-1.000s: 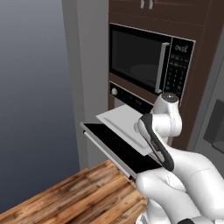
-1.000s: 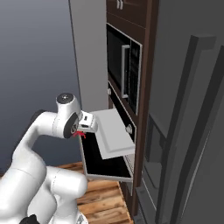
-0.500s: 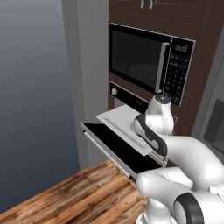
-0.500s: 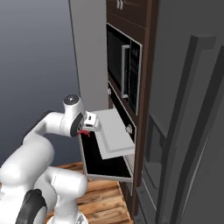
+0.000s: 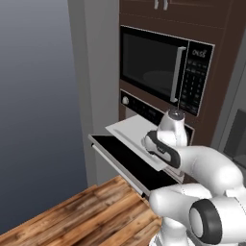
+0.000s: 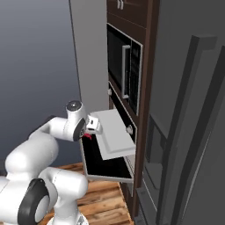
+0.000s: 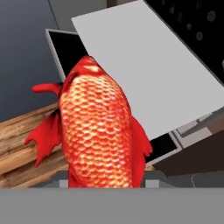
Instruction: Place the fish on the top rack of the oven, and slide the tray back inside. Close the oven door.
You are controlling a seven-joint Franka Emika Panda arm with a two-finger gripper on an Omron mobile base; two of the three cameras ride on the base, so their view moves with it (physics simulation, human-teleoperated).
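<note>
The pincer (image 6: 91,132) is clamped on the small red-orange scaly fish (image 7: 97,131), which stands up between the 2 fingers and hides most of them in the hand view. In the right base view only a sliver of red shows below the hand, so exactly how the fingers sit on the body is hard to judge.

The fish hangs just beside the near edge of the flat pale grey rectangular tray (image 7: 148,74), over the black oven door (image 5: 129,163) that lies open and level beneath it. It does not appear to be above the tray yet.

The main risk is releasing too soon: the fish would then land on the door glass or slip off its lip toward the wooden plank floor (image 5: 91,211) below. A low approach could knock the tray's front edge and push the tray askew on its runners, which would spoil the later slide back into the black-fronted built-in oven (image 6: 115,110). The forearm is also close to the door's front corner, so a wide swing may catch it. A fish set near the tray's edge could roll off when the tray is pushed in.
</note>
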